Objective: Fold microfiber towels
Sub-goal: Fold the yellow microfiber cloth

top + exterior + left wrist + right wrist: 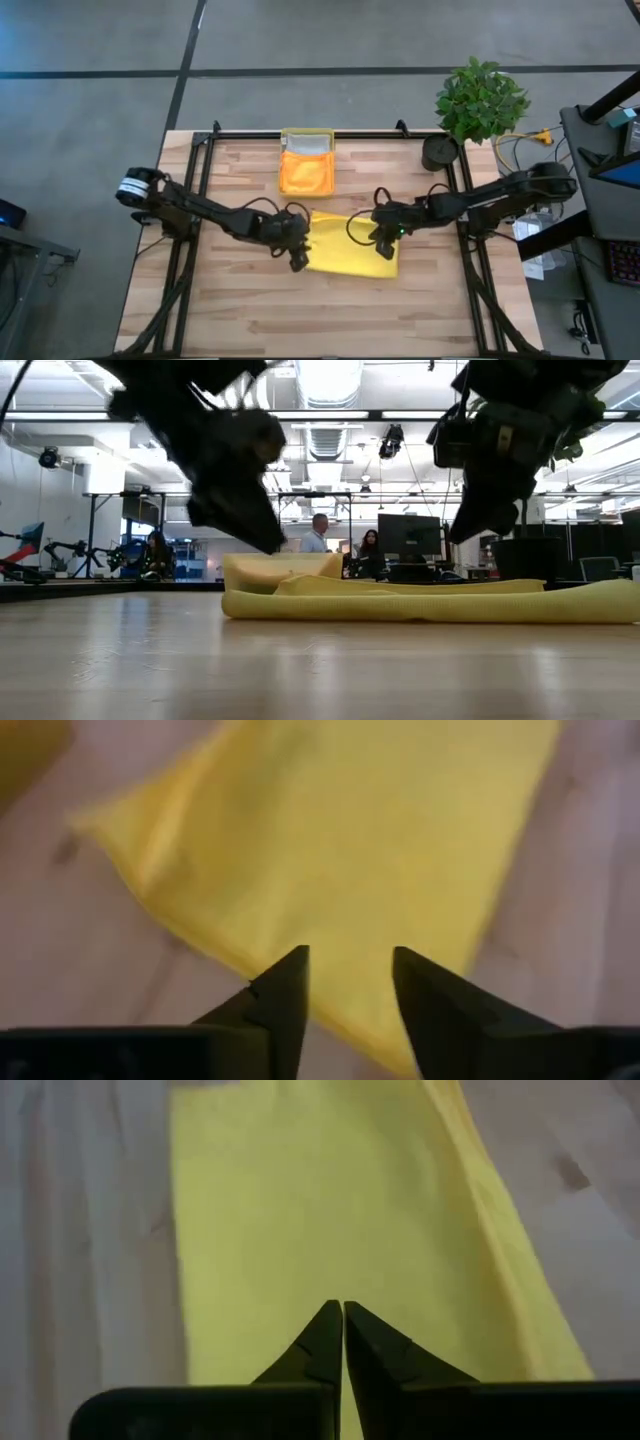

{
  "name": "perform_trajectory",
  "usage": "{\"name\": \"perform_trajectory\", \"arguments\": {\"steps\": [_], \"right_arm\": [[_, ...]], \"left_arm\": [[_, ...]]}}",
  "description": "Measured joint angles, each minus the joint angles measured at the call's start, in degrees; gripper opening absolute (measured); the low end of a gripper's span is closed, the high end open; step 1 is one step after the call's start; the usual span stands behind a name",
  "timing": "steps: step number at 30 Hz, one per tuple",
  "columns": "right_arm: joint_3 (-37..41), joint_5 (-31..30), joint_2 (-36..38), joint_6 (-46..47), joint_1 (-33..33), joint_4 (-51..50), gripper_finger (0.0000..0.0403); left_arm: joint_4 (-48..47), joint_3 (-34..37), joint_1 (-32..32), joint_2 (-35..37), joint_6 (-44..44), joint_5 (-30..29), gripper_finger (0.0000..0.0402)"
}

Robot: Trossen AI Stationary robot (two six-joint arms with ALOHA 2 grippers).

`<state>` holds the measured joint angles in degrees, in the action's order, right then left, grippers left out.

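You've got the yellow towel (350, 255) lying flat under both arms, left gripper (348, 982) spread open over its near edge and right gripper (343, 1342) pinched closed and empty above it, probably lining up the next fold.

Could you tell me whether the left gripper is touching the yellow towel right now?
Apart. In the low view the left gripper hangs above the yellow towel, with the room visible between its fingertips and the cloth.
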<state>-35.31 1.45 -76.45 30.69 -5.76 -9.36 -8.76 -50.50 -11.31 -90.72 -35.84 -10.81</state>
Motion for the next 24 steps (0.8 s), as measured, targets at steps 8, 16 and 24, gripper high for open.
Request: {"name": "perform_trajectory", "arguments": {"steps": [8, 16, 24], "right_arm": [[0.0, 0.5, -1.3, 5.3, -6.9, 2.5, 0.0011], [0.0, 0.6, -6.3, 8.3, -13.3, 2.7, 0.0011], [0.0, 4.9, -12.5, 9.8, -14.4, 2.8, 0.0011]], "left_arm": [[6.7, -0.7, 5.5, -6.6, 0.7, 0.0, 0.0009], [10.1, -1.4, 8.2, -10.1, 0.1, -1.4, 0.0010], [9.4, -1.0, 8.7, -11.8, -11.7, -8.7, 0.0010]]}}
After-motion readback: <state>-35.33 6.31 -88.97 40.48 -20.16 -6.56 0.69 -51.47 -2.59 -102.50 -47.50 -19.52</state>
